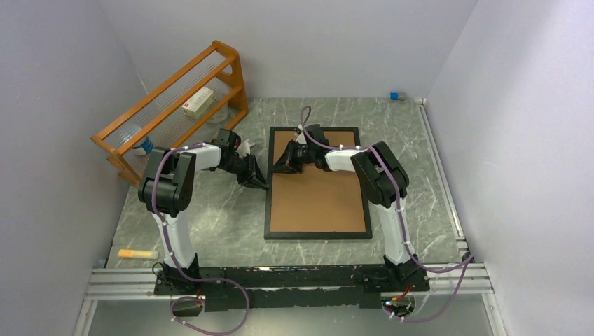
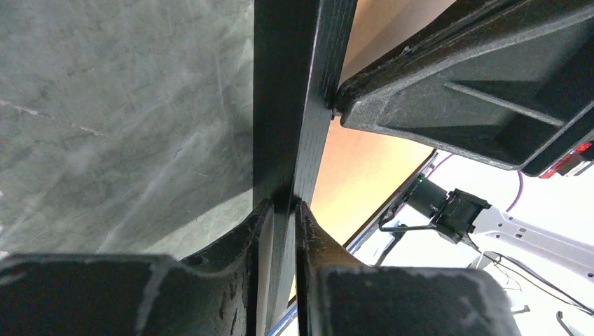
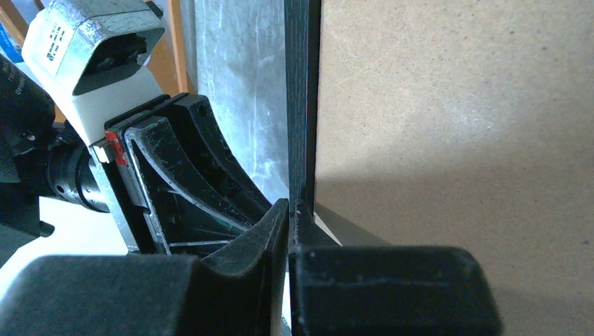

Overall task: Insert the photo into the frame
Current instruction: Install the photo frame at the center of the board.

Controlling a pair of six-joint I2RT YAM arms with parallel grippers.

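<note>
The frame [image 1: 319, 236] lies flat on the table, a thin black border round a brown backing board [image 1: 319, 199]. The photo is hidden. My left gripper [image 1: 260, 183] sits at the frame's left rail. In the left wrist view its gripper [image 2: 282, 204] is shut on that black rail [image 2: 294, 84], which runs up between the fingers. My right gripper [image 1: 279, 166] reaches over the board to the same rail. In the right wrist view its gripper [image 3: 290, 204] is shut, tips at the rail [image 3: 301, 105] beside the board [image 3: 455, 105]; the rail runs down between them. The two grippers almost touch.
An orange wooden rack [image 1: 175, 105] stands at the back left with a white box [image 1: 198, 103] on it. An orange marker [image 1: 136, 253] lies near the left arm's base. A small blue object [image 1: 394, 96] sits by the back wall. Walls close in on three sides.
</note>
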